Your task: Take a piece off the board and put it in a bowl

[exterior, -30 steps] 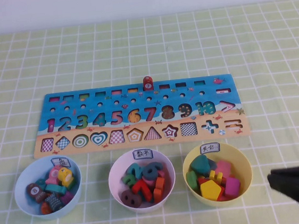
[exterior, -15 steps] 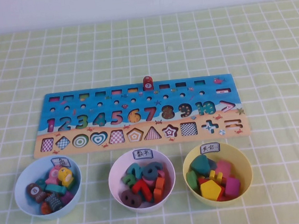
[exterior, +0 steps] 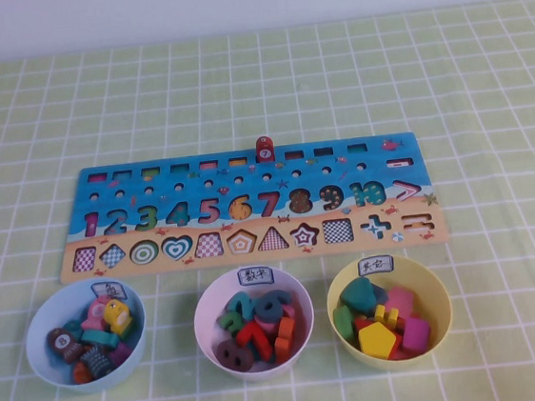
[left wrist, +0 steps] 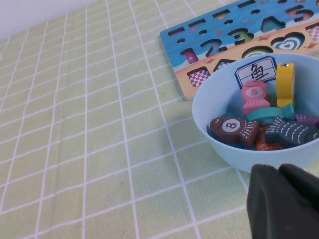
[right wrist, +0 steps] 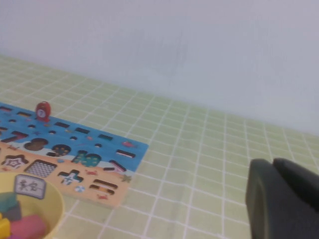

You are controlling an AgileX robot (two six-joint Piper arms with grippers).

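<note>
The board [exterior: 249,205] lies across the middle of the table, with its blue part on the far side. A small red peg [exterior: 263,148] stands on its far edge. The pinkish-white bowl [exterior: 206,307] sits in front of the board's middle. It holds several numerals, and a bright red flat piece [exterior: 253,334] lies among them. Only my left gripper shows in the high view. My left gripper [left wrist: 271,170] is shut and empty, low beside the light blue bowl [left wrist: 219,107]. My right gripper [right wrist: 271,163] is shut and empty, off the board's right end.
The light blue bowl [exterior: 41,325] of fish pieces stands at the front left. A yellow bowl [exterior: 437,293] of shape pieces stands at the front right and also shows in the right wrist view [right wrist: 56,196]. A green checked cloth [exterior: 486,91] covers the table.
My right arm showed at the lower right edge of the high view one second ago and has drawn back out of it. Nothing on the table has moved.
</note>
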